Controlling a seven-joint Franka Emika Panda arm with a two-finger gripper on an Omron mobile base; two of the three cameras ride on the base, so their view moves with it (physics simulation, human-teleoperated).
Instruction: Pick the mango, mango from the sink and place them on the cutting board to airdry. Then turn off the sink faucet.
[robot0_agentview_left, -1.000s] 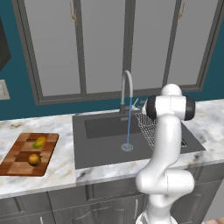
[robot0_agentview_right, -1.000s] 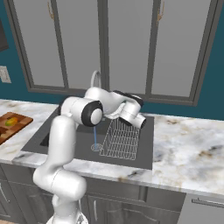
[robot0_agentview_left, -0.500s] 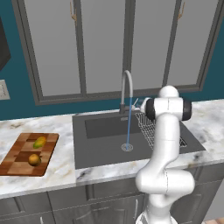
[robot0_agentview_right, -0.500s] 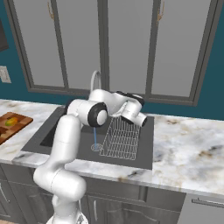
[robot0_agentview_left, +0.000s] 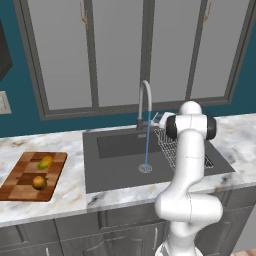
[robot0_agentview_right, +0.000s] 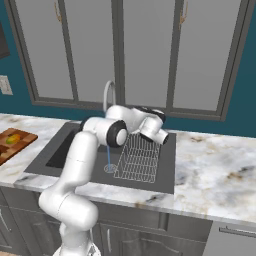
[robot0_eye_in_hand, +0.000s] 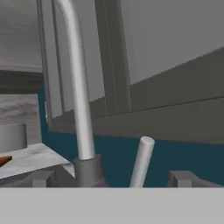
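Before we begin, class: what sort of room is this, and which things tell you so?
A kitchen, and a rendered one: a marble counter holds a sink with a running faucet, a cutting board carries two mangos, and cabinets hang above.

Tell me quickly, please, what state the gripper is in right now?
Gripper: open, holding nothing, its fingertips either side of the faucet lever.

Both base views overlook the sink (robot0_agentview_left: 115, 165); hand view faces the faucet (robot0_eye_in_hand: 76, 87) closely.
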